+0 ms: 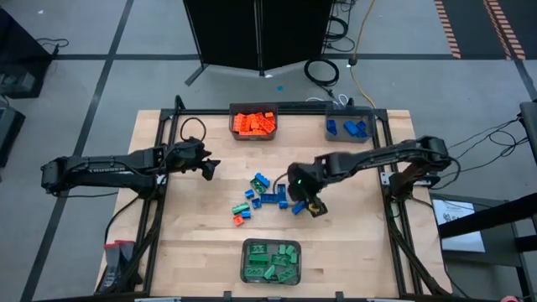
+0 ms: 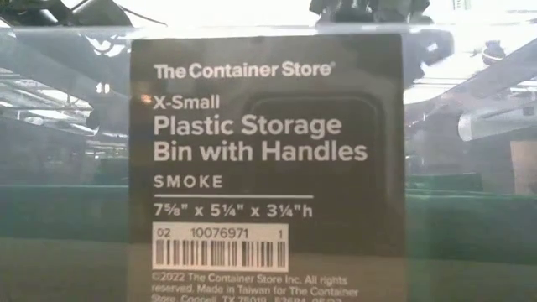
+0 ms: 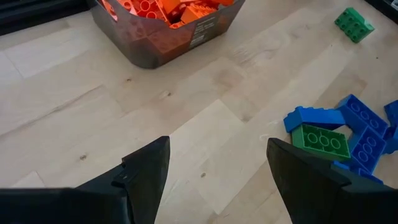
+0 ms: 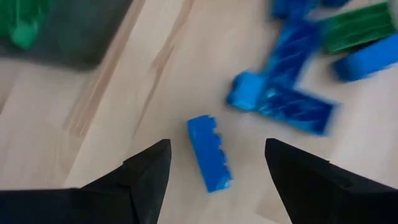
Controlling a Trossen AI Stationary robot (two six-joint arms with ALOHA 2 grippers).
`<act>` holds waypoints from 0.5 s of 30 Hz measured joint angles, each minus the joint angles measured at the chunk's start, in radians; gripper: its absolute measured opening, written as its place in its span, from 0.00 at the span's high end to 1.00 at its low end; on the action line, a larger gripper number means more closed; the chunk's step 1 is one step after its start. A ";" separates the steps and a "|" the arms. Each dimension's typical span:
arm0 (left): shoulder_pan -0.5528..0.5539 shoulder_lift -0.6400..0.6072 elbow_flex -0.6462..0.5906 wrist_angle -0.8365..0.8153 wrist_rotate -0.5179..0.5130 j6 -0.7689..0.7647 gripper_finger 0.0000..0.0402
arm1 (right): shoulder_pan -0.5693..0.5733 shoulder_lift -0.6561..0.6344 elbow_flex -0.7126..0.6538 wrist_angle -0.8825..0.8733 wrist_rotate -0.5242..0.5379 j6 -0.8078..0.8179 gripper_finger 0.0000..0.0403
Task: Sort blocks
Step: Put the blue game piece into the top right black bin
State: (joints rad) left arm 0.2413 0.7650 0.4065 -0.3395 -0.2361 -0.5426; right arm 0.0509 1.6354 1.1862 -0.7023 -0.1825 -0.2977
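Observation:
Loose blocks (image 1: 260, 197) in blue, green and orange lie in a small heap at the table's middle. My right gripper (image 1: 312, 206) hangs open just right of the heap, tipped steeply down. In its wrist view one blue block (image 4: 209, 154) lies flat on the wood below the gap between the fingers (image 4: 216, 143), apart from both of them. My left gripper (image 1: 208, 166) waits open above the table's left part. Its wrist view (image 3: 217, 155) shows bare wood between the fingers and blue and green blocks (image 3: 342, 134) off to one side.
A bin of orange blocks (image 1: 253, 123) and a bin of blue blocks (image 1: 348, 127) stand at the far edge. A bin of green blocks (image 1: 271, 260) stands at the near edge, and its label (image 2: 268, 168) fills the low view. Bare wood lies around the heap.

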 joint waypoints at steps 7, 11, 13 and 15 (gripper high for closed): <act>0.000 0.000 0.000 -0.001 0.000 0.000 0.33 | 0.048 0.169 -0.001 -0.004 0.000 -0.020 0.36; 0.000 0.000 0.000 -0.003 0.000 0.000 0.33 | 0.050 0.260 -0.001 -0.003 0.002 -0.019 0.41; 0.000 0.000 0.000 -0.005 0.000 0.000 0.33 | 0.049 0.278 0.002 -0.007 0.005 -0.011 0.50; 0.000 0.000 0.000 -0.007 0.000 0.000 0.33 | 0.048 0.289 0.005 -0.011 0.011 -0.008 0.64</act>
State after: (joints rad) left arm 0.2415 0.7650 0.4065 -0.3467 -0.2359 -0.5430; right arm 0.0988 1.9247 1.1907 -0.7132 -0.1712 -0.3052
